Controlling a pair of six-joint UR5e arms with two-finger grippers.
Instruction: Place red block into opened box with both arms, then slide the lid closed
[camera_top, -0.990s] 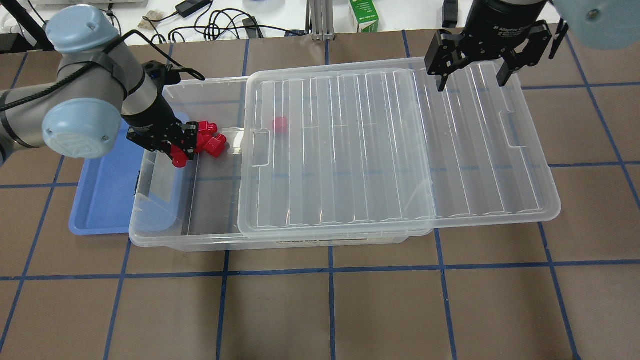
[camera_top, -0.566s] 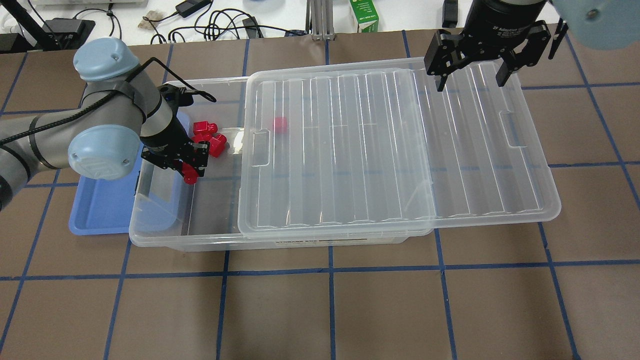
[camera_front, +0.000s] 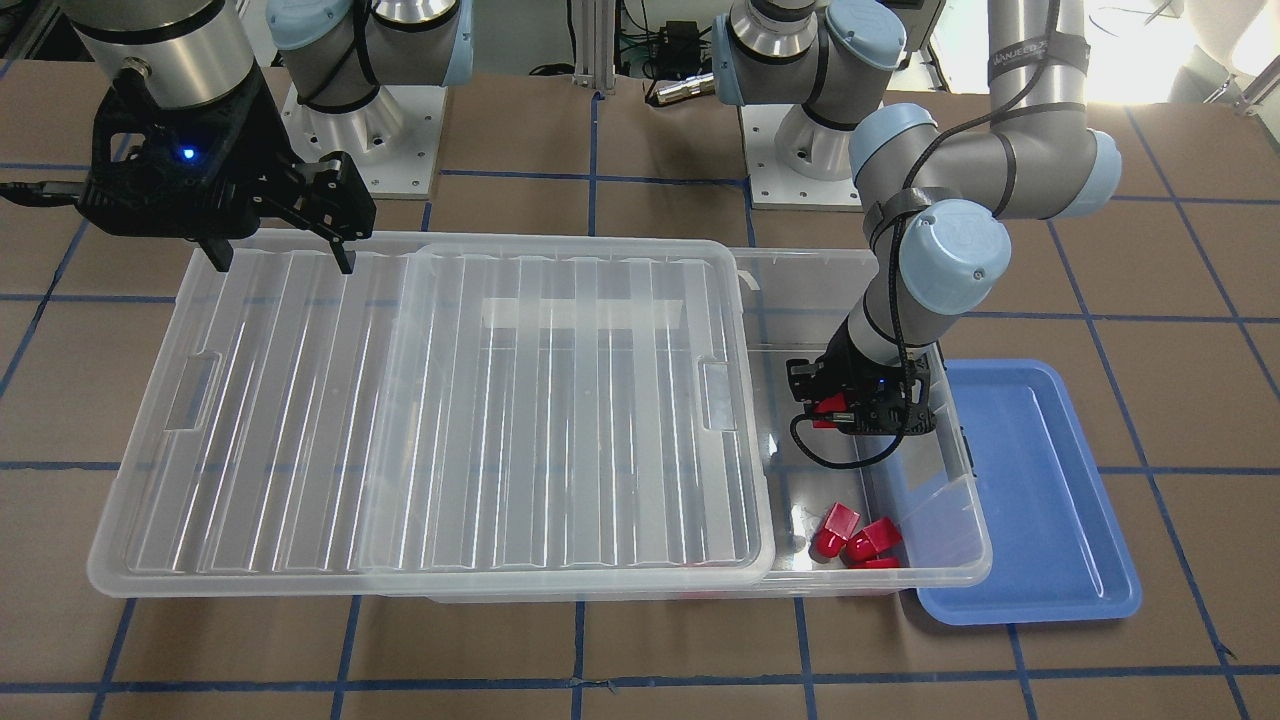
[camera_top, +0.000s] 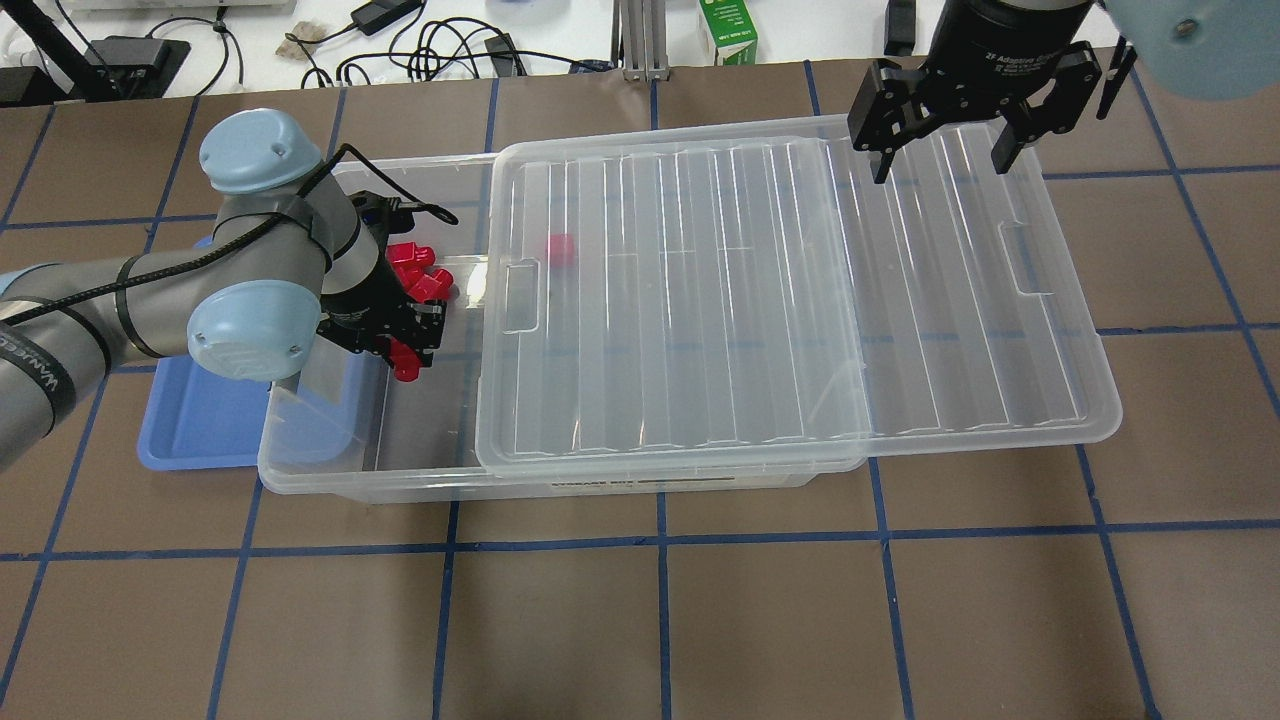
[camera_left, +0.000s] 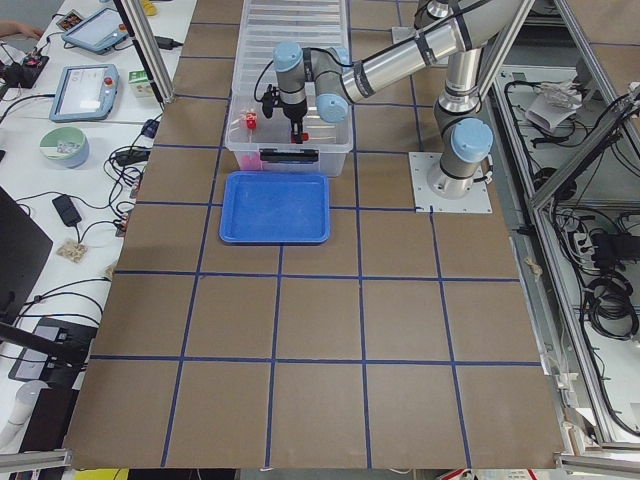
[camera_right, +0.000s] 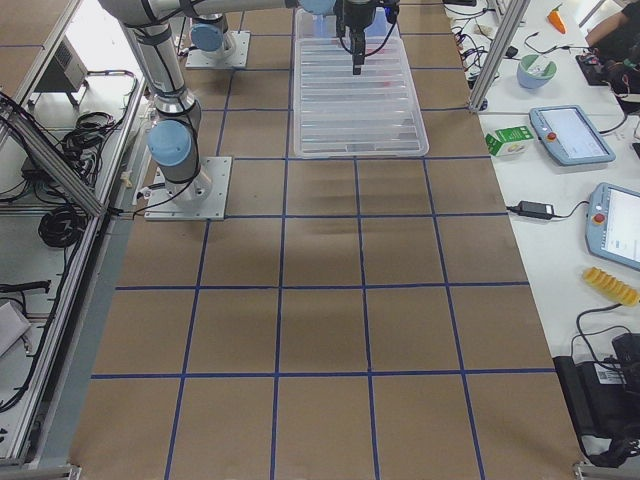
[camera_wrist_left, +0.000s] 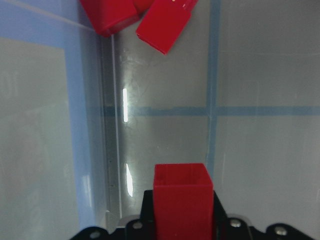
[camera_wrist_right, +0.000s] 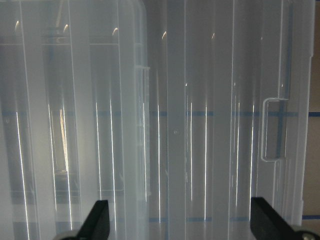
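While hanging over uncovered left end of box, clenching red block by flat sides in left end effector. Judging block light, rigid, slick. Holding right end effector spread above far edge of lid; judging lid stiff, sliding from handle notch.

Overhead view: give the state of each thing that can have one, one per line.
box: partly open.
lid: slid partway aside, covering most of the box.
left gripper: shut on the red block, over the box's open part.
right gripper: open, above the lid.
loose red blocks: lying inside the box.
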